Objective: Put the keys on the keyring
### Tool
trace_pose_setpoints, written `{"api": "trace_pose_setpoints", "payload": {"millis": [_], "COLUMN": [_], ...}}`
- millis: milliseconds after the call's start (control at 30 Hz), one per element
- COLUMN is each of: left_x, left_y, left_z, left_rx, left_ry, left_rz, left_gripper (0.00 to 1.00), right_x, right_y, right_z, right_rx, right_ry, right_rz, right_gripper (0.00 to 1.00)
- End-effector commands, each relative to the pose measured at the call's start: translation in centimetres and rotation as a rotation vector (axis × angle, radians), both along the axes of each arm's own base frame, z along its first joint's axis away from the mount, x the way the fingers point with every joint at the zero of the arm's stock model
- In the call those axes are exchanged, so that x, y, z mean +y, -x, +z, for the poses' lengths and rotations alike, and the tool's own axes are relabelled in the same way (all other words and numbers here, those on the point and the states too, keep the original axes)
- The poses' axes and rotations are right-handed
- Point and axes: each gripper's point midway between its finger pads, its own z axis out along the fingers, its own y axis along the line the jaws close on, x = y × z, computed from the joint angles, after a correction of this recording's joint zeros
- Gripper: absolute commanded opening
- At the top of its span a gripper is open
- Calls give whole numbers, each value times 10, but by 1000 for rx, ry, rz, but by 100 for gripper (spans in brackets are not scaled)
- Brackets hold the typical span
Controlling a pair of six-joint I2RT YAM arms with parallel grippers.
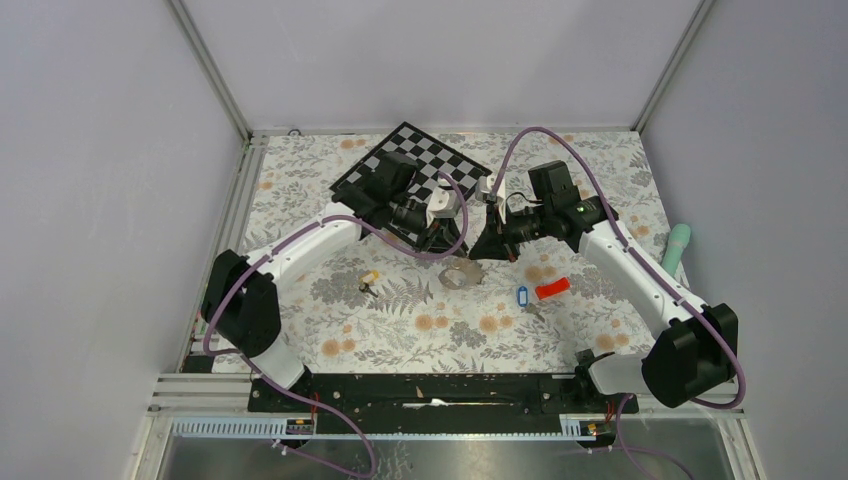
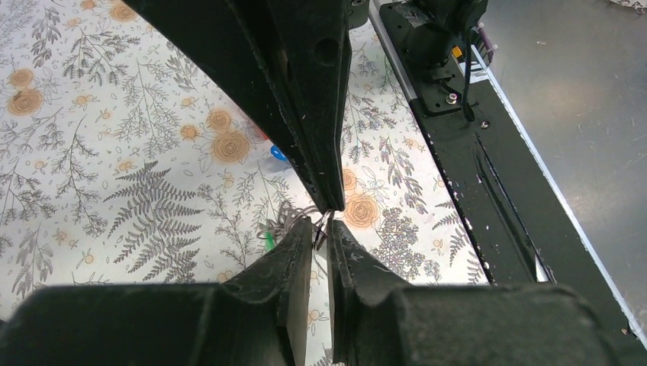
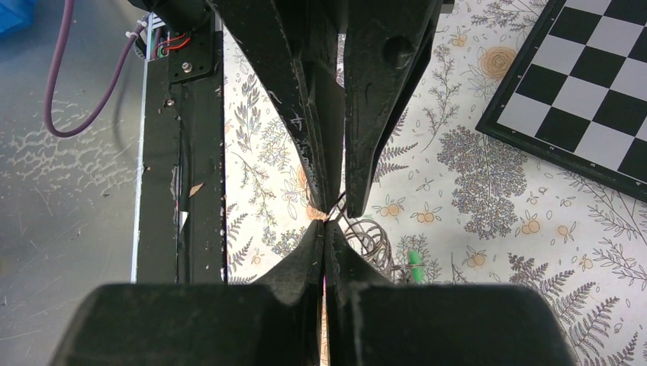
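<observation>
The keyring is a grey wire loop just in front of both grippers, which meet tip to tip above the floral mat. My left gripper has its jaws a narrow gap apart with a thin wire of the keyring between the tips. My right gripper is shut on the same thin wire, right against the keyring. A green key hangs at the loop. A yellow key lies to the left and a blue key to the right on the mat.
A checkerboard lies behind the arms. A red tag rests beside the blue key. A pale green cylinder sits at the right edge. The black base rail runs along the near edge.
</observation>
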Motion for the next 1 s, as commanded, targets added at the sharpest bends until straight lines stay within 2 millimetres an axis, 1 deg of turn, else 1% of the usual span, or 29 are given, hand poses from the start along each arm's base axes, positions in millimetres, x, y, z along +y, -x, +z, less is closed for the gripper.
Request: {"api": "trace_pose_setpoints", "payload": {"millis": [0, 133, 233, 367, 633, 767, 833, 867, 967], "left_x": [-3, -5, -5, -6, -6, -5, -5, -4, 1], "left_y": [-5, -7, -7, -6, 1, 1, 0, 0, -1], "left_z": [13, 13, 14, 17, 24, 25, 26, 26, 29], "left_rx": [-40, -25, -17, -6, 55, 83, 65, 59, 61], "left_ry": [35, 34, 35, 39, 45, 40, 55, 64, 91], "left_rz": [-20, -20, -22, -24, -38, -8, 14, 27, 65], "left_gripper": [15, 10, 4, 0, 0, 0, 0, 0, 0], "right_x": [4, 4, 4, 3, 2, 2, 1, 0, -3], "right_y": [3, 4, 3, 3, 1, 0, -1, -2, -5], "right_z": [12, 11, 10, 9, 8, 9, 10, 10, 13], "right_rx": [-43, -38, -42, -47, -59, -65, -71, -75, -86], "right_ry": [-36, -36, -32, -25, -16, -15, -13, -8, -4], "right_rz": [24, 26, 25, 20, 15, 11, 1, -7, -32], "right_gripper": [0, 0, 0, 0, 0, 0, 0, 2, 18]}}
